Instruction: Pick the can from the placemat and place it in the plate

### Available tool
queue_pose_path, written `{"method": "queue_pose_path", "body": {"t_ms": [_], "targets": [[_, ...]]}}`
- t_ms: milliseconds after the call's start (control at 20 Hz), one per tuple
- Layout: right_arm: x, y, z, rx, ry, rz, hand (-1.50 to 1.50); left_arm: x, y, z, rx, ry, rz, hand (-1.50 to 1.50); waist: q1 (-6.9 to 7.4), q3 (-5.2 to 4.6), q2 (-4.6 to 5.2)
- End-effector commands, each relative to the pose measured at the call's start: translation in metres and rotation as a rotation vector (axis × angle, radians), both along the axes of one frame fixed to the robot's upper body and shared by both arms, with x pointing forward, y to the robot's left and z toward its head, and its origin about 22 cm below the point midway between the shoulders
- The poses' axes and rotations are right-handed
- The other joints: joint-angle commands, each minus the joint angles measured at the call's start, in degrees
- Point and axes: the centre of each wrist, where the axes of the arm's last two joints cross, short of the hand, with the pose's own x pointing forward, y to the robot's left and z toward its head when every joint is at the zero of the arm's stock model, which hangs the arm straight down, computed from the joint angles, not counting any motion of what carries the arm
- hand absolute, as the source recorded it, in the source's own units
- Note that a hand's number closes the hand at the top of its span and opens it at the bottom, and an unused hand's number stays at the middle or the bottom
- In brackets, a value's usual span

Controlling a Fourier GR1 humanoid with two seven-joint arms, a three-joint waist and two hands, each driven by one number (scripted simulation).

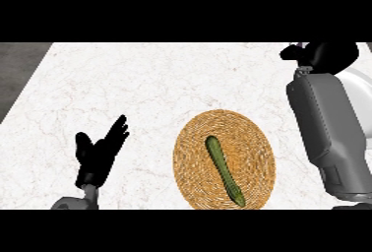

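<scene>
My right hand (pixel 325 55) is far up at 1 o'clock, at the end of my long grey arm. It is just by the top of a white plate (pixel 361 98) at 3 o'clock. I cannot tell if it is open or holding something.

I see no can. It may be hidden in that hand. On the placemat (pixel 251 147) at 6 o'clock lies only a long green vegetable (pixel 223 170).

I think the best way is to go down slowly over the plate's middle and keep the can standing straight. My left hand (pixel 100 152) rests open at 8 o'clock.
</scene>
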Motion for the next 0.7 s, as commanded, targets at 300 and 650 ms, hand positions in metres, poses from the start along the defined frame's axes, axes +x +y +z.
{"method": "queue_pose_path", "body": {"t_ms": [300, 650], "targets": [[0.0, -0.028, -0.013, 0.019, -0.321, -0.316, 1.5, -0.006, 0.002, -0.006, 0.009, 0.008, -0.011, 0.0, -0.48, 0.25, -0.18], [-0.021, -0.074, -0.058, -0.084, -0.305, -0.462, 1.5, -0.004, 0.001, -0.004, 0.008, 0.016, 0.028, 0.0, -1.95, 0.36, -0.49]]}}
